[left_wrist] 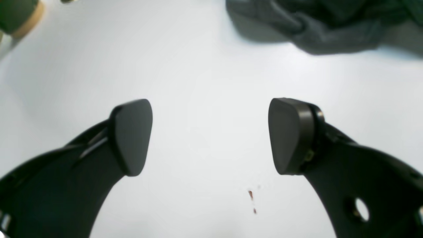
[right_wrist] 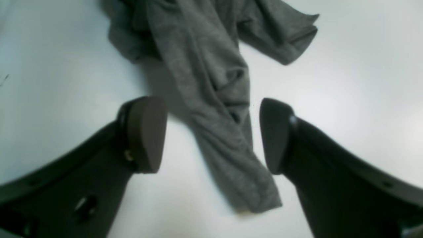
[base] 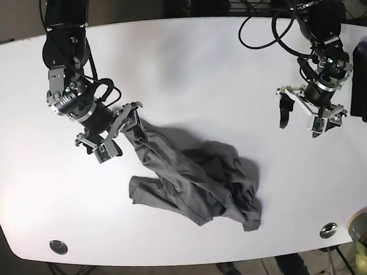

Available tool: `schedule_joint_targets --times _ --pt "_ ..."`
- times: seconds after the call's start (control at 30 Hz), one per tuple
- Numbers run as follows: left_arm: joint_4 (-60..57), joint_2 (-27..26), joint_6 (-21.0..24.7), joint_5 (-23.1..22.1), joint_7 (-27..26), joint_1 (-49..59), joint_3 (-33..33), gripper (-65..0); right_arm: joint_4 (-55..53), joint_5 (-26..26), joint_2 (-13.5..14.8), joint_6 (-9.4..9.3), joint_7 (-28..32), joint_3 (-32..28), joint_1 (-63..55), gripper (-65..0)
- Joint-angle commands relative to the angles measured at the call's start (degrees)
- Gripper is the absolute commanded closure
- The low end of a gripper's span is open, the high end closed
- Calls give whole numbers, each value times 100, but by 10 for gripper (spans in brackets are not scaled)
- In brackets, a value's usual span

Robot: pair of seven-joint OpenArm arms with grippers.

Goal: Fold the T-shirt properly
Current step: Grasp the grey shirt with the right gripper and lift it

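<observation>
Shirt crumpled, next grasp pending

The T-shirt (base: 195,180) lies bunched on the counter (base: 185,69); right claw (right_wrist: 211,135) straddles its corner, released; left claw (left_wrist: 210,137), released, hovers well apart. Next: clench and spread.

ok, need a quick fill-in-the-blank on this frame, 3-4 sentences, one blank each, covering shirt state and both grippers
1. The grey cotton T-shirt lies ____ on the white table, not folded.
2. The right gripper has its jaws ____, with a strip of the shirt between them.
3. The left gripper is open over bare ____.
4. In the base view, a dark cloth lies at the table's ____ edge.

Missing words: crumpled; open; table; right
</observation>
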Motion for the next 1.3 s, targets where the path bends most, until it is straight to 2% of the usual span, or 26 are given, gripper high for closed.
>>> schedule_joint_targets --times 0.0,0.13,0.33,0.4,0.53,0.87,1.07,1.27 --pt "115 83 58 -56 -133 -75 -39 -504 -72 82 22 50 153 -119 241 -441" --pt "115 189 67 -56 -133 84 -48 -504 -398 38 39 50 153 -532 522 -438" --pt "71 206 67 -56 -133 304 -39 -504 -591 -1008 48 50 153 -1798 1006 -438" --pt "71 206 67 -56 -133 383 -39 -504 -758 -1403 -145 77 162 -2193 1226 -438" --pt "80 206 67 -56 -133 497 -39 -504 -1250 -1790 -418 94 214 -2563 1577 -438" --pt "71 206 67 -56 -133 655 -21 -504 -3272 -1887 -1007 94 1111 -3011 2448 -438" --pt "71 206 67 -56 -133 682 -21 -504 -4424 -1887 -1218 94 1735 -3029 2817 -438" --pt "62 277 41 -56 -133 682 -12 -504 -5303 -1887 -1297 59 2430 -3020 3107 -438"
